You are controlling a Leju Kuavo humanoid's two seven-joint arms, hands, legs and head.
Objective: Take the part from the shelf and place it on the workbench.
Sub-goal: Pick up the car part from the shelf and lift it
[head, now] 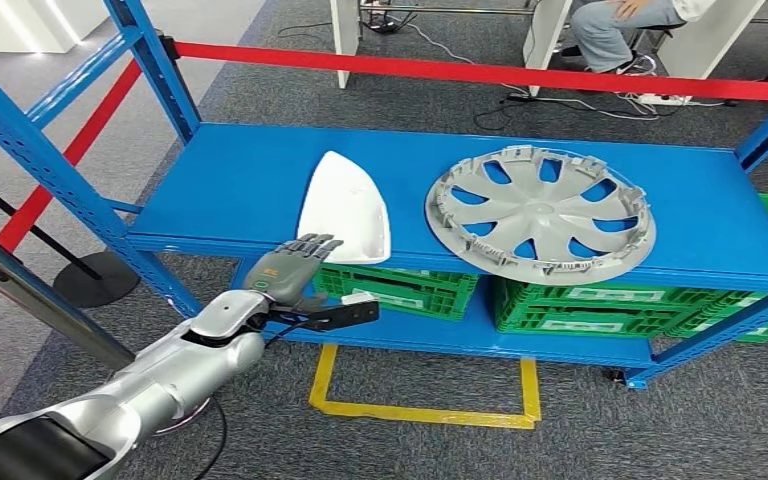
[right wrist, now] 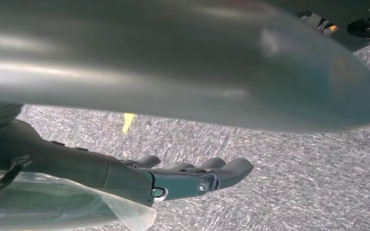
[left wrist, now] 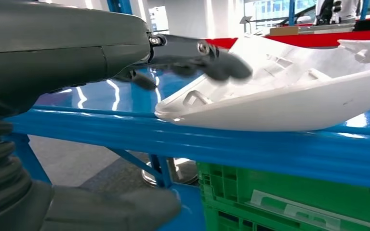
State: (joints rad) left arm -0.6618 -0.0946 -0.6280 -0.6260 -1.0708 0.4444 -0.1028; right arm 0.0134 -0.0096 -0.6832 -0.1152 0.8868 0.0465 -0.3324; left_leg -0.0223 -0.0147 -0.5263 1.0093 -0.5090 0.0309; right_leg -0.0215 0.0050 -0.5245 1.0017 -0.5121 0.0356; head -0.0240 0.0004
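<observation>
The white part, a teardrop-shaped shell, lies on the blue shelf, left of centre on the top deck. Its long axis runs from 12 to 6 o'clock in the head view: the narrow tip points to 12, away from the robot, and the broad rounded end sits at 6, reaching the shelf's front edge. The left wrist view shows the part hollow side up, its rim lifted off the deck at the near end.

At 3 o'clock from the part lies a grey wheel cover, close beside it but apart. At 9 o'clock the deck is bare as far as the blue upright at the shelf's left corner. Green crates stand on the lower deck under the front edge. A red barrier tape runs behind the shelf.

The left hand is at 9 o'clock from the part's broad end, level with the front edge. Its fingers are stretched out over the part's near rim, the thumb below the deck edge; it grips nothing.

The right hand hangs over grey carpet, fingers loosely extended, holding nothing.
</observation>
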